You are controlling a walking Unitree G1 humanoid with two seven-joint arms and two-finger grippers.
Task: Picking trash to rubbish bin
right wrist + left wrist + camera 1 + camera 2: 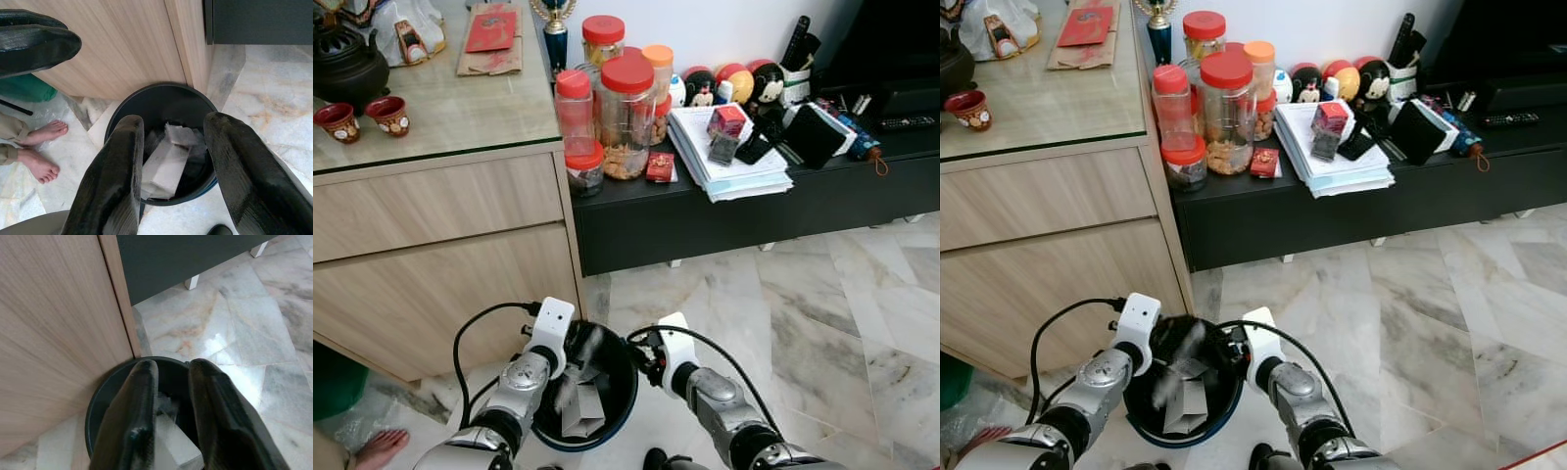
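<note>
**Two grippers over the rubbish bin**

Both arms reach down to the black rubbish bin, which stands on the marble floor against the corner of the wooden cabinet. Crumpled white trash lies inside the bin. The left gripper hangs above the bin's cabinet side, its fingers a narrow gap apart and holding nothing. The right gripper hovers over the bin's opposite rim, fingers spread wide and empty. A person's bare feet stand on the floor to the left of the bin, near a green bag.
</note>
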